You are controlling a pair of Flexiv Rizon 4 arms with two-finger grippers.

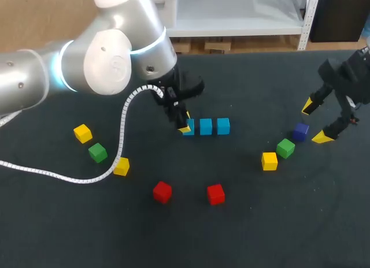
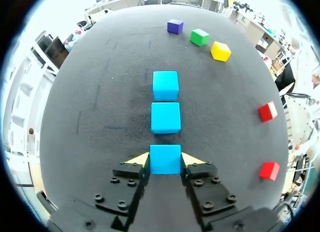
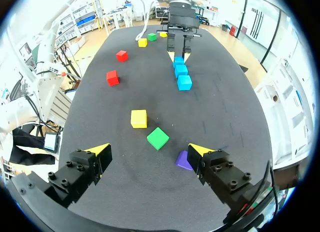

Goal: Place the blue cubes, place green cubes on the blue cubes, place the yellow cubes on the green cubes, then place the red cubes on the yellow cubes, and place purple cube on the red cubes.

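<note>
Currently left gripper (image 2: 165, 161) releases end blue cube (image 2: 165, 159) of three-cube row (image 2: 165, 117), resting on table (image 2: 100, 92). Right gripper (image 3: 150, 151) jaws wide apart, empty; purple cube (image 3: 183, 160) beside one finger, green cube (image 3: 158, 138), yellow cube (image 3: 139, 118) beyond.

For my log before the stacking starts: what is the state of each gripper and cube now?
Left gripper: opening around end blue cube.
Right gripper: open, empty.
Other blue cubes: in row, unstacked.
Green cubes: loose, unstacked.
Yellow cubes: loose, unstacked.
Red cubes: loose, unstacked.
Purple cube: loose, unstacked.
</note>
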